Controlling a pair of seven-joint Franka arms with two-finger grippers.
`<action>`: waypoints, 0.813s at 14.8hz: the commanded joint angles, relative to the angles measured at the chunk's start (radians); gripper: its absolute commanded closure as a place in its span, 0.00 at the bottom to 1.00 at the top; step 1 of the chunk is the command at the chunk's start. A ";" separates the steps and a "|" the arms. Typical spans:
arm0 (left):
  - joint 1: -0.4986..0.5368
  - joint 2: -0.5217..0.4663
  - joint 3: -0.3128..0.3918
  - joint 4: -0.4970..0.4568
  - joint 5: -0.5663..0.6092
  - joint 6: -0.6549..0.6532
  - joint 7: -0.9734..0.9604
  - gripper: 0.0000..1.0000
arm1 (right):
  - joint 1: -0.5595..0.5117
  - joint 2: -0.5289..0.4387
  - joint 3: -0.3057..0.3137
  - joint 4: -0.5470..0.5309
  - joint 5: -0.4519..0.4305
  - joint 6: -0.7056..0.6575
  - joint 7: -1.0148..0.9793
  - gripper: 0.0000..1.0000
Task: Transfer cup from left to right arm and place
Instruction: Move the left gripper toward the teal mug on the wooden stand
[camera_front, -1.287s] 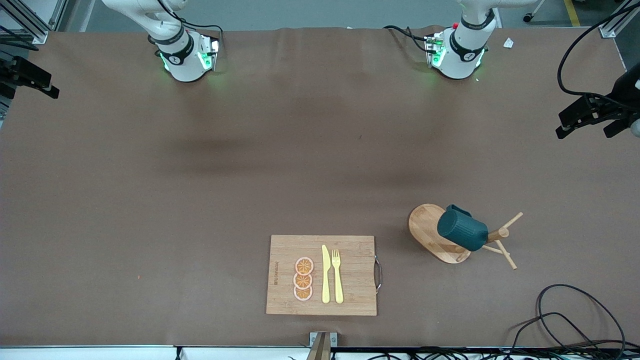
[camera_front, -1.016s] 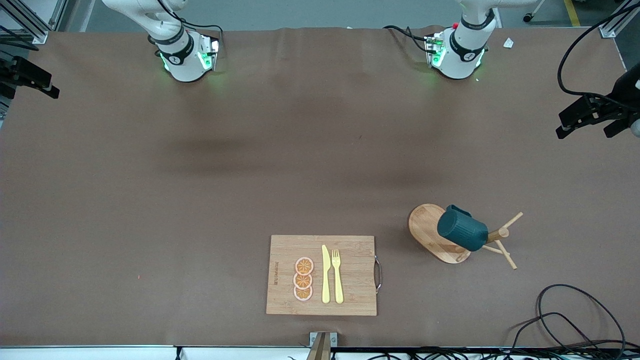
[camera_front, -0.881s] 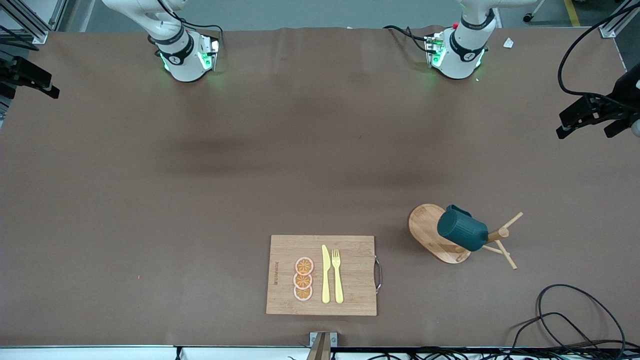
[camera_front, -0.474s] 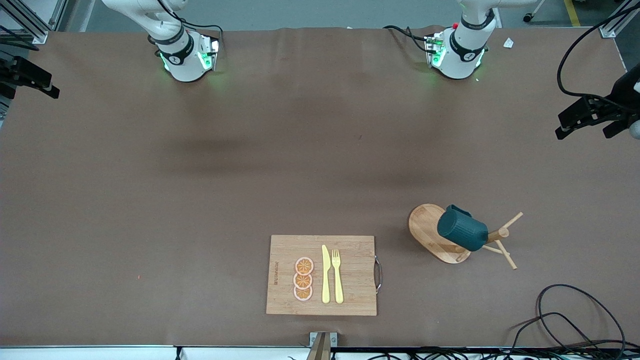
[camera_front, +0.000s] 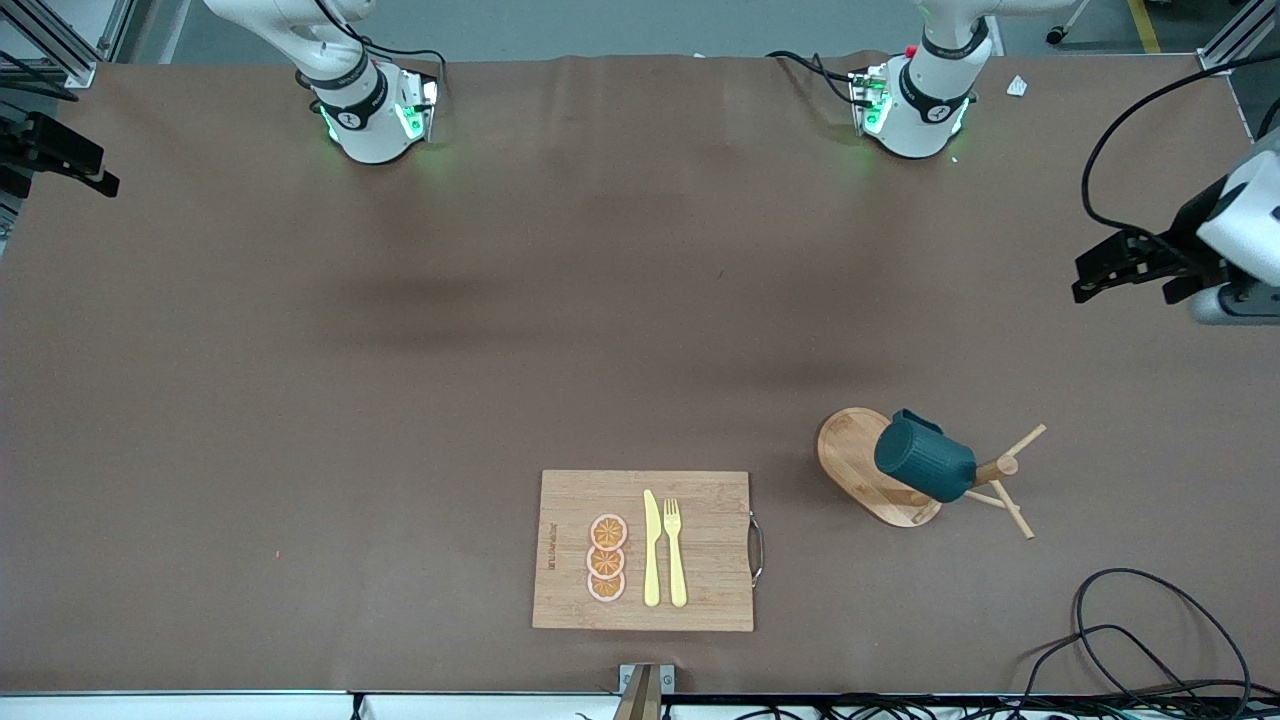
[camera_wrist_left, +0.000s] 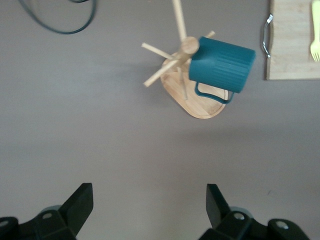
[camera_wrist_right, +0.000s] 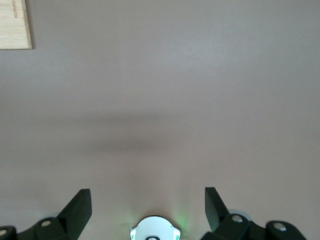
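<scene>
Over the table's left-arm end, my left end effector (camera_front: 1092, 272), fingers apart, should descend squarely onto the teal ribbed mug (camera_front: 924, 461) hanging on the wooden peg rack (camera_front: 868, 468); right arm waits.

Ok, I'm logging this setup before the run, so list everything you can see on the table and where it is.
cup: one, dark teal, ribbed, hung tilted on a peg of the rack, toward the left arm's end of the table.
peg rack: one, wooden, oval base, under the cup.
cutting board: one, light wood with a metal handle, near the front camera's edge.
orange slices: three, in a row on the board.
knife: one, yellow, on the board beside the slices.
fork: one, yellow, beside the knife.
cable: black, looped near the left arm's end.
left gripper: open, over bare table.
right gripper: open, over bare table, waiting.
</scene>
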 joint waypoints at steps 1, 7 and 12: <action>-0.010 0.031 -0.003 0.006 0.006 0.028 0.211 0.01 | -0.017 -0.017 0.012 -0.016 0.007 -0.004 -0.017 0.00; -0.008 0.104 -0.015 0.003 0.029 0.148 0.780 0.01 | -0.014 -0.017 0.017 -0.017 0.007 -0.004 -0.017 0.00; -0.008 0.172 -0.016 0.004 0.053 0.297 1.156 0.00 | -0.014 -0.017 0.016 -0.017 0.007 -0.004 -0.017 0.00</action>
